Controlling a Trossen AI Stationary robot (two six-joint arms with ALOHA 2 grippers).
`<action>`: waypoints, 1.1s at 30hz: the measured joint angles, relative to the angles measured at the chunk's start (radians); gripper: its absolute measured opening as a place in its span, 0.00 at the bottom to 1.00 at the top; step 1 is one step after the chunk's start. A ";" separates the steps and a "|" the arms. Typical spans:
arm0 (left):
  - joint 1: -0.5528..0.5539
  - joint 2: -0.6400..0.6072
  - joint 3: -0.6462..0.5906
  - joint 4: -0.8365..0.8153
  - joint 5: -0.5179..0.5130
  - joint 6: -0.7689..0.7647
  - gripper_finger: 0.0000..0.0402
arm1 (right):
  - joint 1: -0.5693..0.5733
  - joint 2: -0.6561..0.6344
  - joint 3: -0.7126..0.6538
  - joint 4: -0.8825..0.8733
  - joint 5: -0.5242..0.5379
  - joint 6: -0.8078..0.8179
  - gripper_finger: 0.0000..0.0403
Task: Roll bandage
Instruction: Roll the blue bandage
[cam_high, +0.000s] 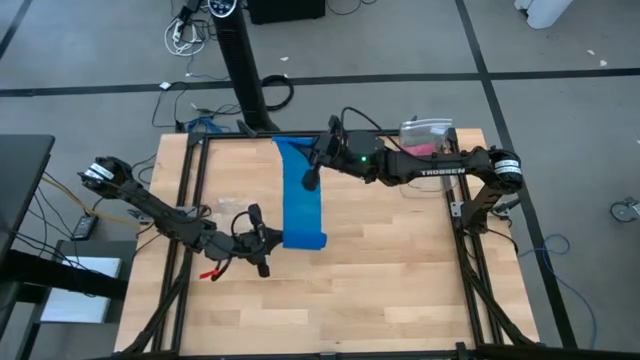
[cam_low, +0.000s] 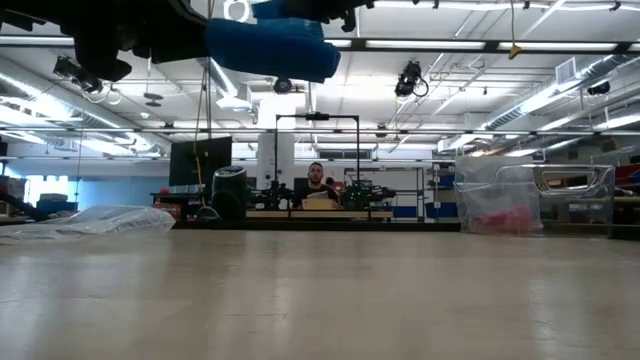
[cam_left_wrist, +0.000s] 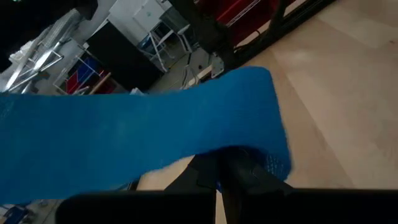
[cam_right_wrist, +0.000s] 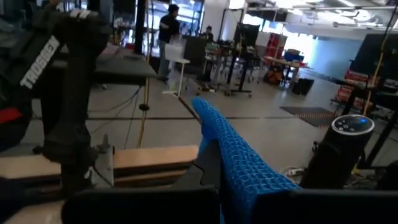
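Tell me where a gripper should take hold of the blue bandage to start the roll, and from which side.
Probably the short end edges of the bandage, approached end-on from outside its length: it is a thin flat strip with a thicker, rolled-over end at the left gripper. The left gripper and right gripper are already shut on opposite ends, holding it above the table.

The right end effector pinches the blue bandage, which rises past its closed fingers, with the left arm above the wooden table.
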 joint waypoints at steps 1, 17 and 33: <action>0.000 0.000 0.000 0.003 0.000 -0.001 0.01 | -0.002 0.000 0.000 -0.016 -0.013 0.000 0.00; 0.001 0.000 0.000 0.029 0.060 -0.006 0.01 | -0.047 0.000 0.000 -0.199 -0.120 0.018 0.00; 0.000 0.000 0.063 -0.028 0.143 -0.054 0.01 | -0.066 0.000 0.000 -0.307 -0.130 0.066 0.24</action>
